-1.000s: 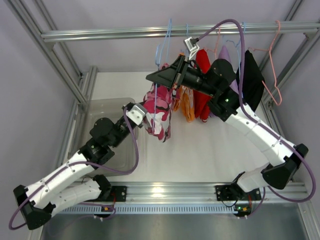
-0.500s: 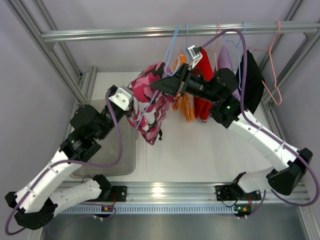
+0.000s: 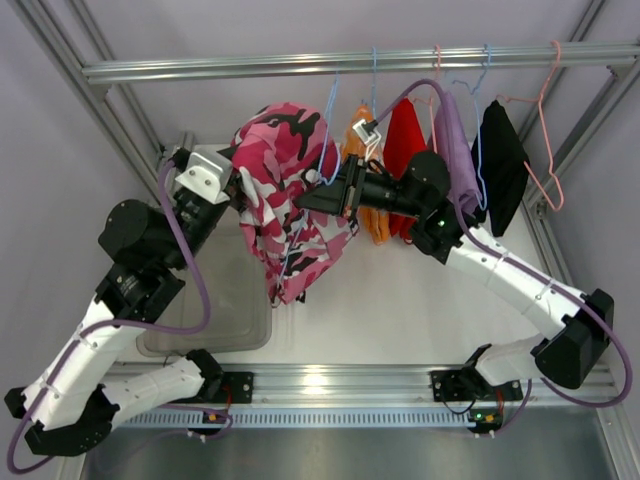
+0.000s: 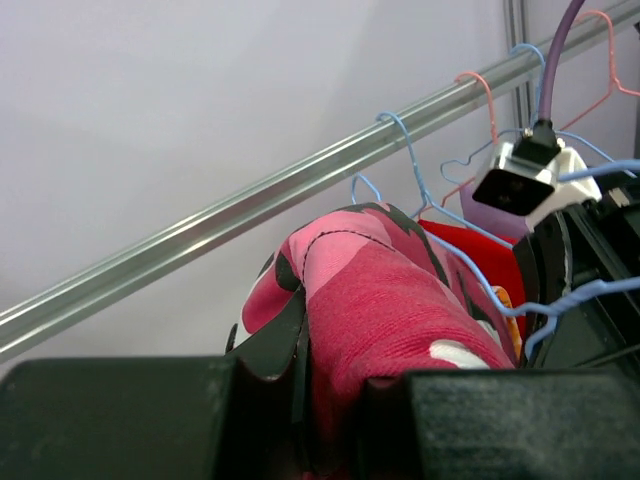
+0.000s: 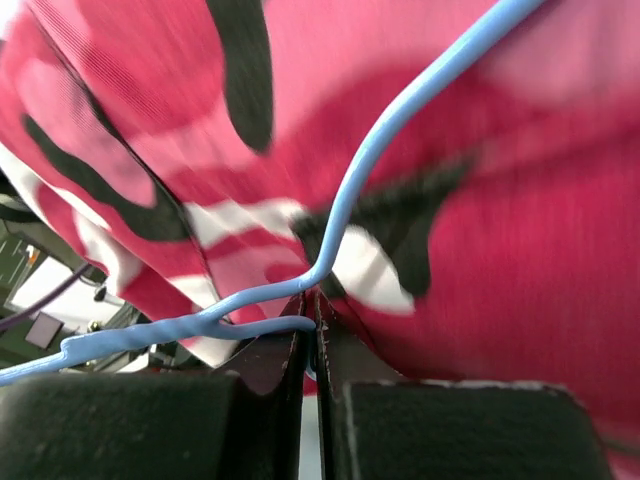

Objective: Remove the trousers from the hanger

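at the far left of the rail (image 3: 300, 65), i had the left gripper (image 3: 240, 193) pinched tight on a fold of the camouflage trousers (image 3: 290, 190). in the left wrist view the pink cloth was squeezed between its fingers (image 4: 268, 350) with no gap showing. a second before, that gripper sat lower and nearer, and the trousers hung straight down just beside the orange trousers (image 3: 355, 148). half a second before, it had risen partway. by this moment it had gone higher, farther and more to the left. the cloth was bunched in a mound close under the rail, with one leg trailing toward the near side above the table (image 3: 420, 300), next to the clear bin (image 3: 215, 310).

the right gripper (image 3: 303, 202) was closed on the wire of the blue hanger (image 5: 370, 170). the right wrist view showed the wire nipped between fingertips that almost touched, with camouflage cloth filling the frame behind it. since the earlier frames that gripper had dropped a little nearer, and its tip lay against the trousers. i could not tell whether the cloth was wholly free of the hanger. the red garment (image 3: 405, 135), purple garment (image 3: 455, 150) and black garment (image 3: 500, 165) hung on the rail to the right, as before.
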`<action>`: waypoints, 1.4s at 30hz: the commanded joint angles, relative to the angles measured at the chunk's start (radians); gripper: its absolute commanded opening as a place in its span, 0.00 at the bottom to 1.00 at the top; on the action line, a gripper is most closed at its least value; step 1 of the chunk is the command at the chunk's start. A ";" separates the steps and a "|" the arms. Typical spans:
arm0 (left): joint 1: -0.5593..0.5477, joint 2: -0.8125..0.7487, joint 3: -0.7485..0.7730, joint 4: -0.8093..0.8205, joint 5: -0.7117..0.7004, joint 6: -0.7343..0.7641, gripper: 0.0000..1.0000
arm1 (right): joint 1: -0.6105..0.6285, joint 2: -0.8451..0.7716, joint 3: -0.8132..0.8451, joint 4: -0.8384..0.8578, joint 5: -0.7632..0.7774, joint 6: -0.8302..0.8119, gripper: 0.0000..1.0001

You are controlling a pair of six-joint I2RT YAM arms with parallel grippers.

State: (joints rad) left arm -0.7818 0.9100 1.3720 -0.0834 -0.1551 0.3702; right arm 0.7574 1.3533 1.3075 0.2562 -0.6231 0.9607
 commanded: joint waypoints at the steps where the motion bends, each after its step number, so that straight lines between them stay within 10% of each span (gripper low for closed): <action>1: 0.009 -0.008 0.101 0.260 -0.009 0.030 0.00 | 0.013 0.004 -0.022 0.067 -0.026 -0.040 0.00; 24: 0.007 0.142 0.478 0.409 -0.156 0.686 0.00 | 0.036 -0.054 -0.125 0.092 -0.059 -0.073 0.00; 42: 0.006 0.457 0.984 0.378 0.120 1.188 0.00 | 0.048 -0.036 -0.054 0.098 -0.069 -0.071 0.00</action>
State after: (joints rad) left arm -0.7776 1.3285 2.3192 0.1932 -0.1715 1.4010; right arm 0.7818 1.3411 1.1942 0.2691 -0.6827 0.9161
